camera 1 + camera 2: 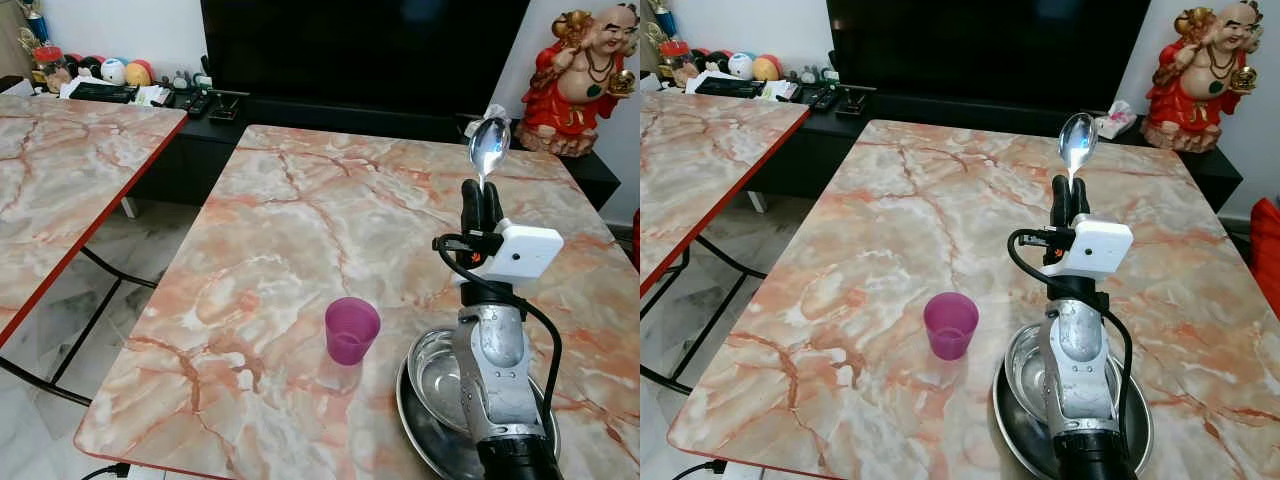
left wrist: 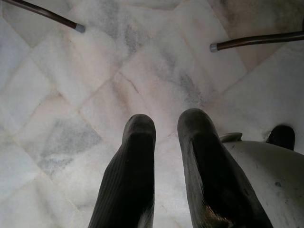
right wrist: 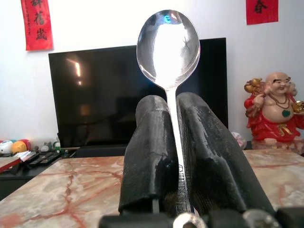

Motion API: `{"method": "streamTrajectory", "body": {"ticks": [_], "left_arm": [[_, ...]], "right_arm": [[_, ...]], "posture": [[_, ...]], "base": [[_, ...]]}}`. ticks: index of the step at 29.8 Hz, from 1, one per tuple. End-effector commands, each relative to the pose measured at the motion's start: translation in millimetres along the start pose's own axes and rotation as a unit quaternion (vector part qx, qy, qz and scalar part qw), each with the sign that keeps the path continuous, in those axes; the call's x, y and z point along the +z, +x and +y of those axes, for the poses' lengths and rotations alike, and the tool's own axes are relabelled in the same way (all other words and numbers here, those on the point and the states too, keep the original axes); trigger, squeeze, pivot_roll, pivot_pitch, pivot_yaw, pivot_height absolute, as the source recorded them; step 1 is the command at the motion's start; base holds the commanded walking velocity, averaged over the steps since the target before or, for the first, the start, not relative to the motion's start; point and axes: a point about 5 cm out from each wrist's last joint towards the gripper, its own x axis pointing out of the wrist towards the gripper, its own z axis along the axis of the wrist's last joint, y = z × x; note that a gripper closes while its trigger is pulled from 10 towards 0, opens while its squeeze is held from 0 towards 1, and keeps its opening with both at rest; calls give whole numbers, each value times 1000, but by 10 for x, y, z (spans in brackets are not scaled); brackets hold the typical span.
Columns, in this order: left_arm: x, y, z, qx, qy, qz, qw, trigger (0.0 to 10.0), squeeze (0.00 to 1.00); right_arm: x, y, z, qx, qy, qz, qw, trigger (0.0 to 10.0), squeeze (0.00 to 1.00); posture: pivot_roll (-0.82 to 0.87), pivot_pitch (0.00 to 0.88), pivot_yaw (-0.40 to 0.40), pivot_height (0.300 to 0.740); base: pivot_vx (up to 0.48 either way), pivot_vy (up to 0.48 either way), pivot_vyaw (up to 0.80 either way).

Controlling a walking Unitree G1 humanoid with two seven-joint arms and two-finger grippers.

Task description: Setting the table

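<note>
With my right hand (image 1: 482, 200) clamped on the shiny metal spoon (image 1: 488, 147) upright above the marbled worktop (image 1: 290, 230), I feared lowering it would knock the purple plastic cup (image 1: 351, 329).

The worktop (image 1: 300, 230) has a marble pattern of pink and cream with rust-orange veins, and a second worktop (image 1: 60, 170) beside it carries the same pattern with a red edge. The cup (image 1: 351, 329) is translucent purple. The spoon (image 3: 167, 47) is shiny silver, and so are the bowl (image 1: 1025, 368) and the plate (image 1: 1012, 420) beneath it. The right tool (image 3: 173, 147) is black, on a silver arm with a white box. The left tool (image 2: 166, 156) is black too, over a floor (image 2: 71, 95) of white tiles with grey mottling. The screen (image 1: 360, 50) is black, the statue (image 1: 580, 80) red and gold, and the wall banners (image 3: 37, 23) red.
</note>
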Motion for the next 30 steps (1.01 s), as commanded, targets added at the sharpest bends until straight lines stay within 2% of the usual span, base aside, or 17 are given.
{"method": "streamTrajectory", "body": {"ticks": [1,13,30], "left_arm": [[-62,-12,-22,-1,-5,13,1000,10000,0],[-59,-10,-21,0,-7,13,1000,10000,0],[-43,-6,-2,6,-9,11,1000,10000,0]], "right_arm": [[0,20,-3,2,-4,3,1000,10000,0],[-3,28,-4,2,-5,3,1000,10000,0],[-4,43,-4,0,-6,5,1000,10000,0]], "posture": [[97,0,-62,740],[97,0,-65,740],[98,0,-66,740]], "base": [[-255,0,0],[-333,0,0],[0,0,0]]}}
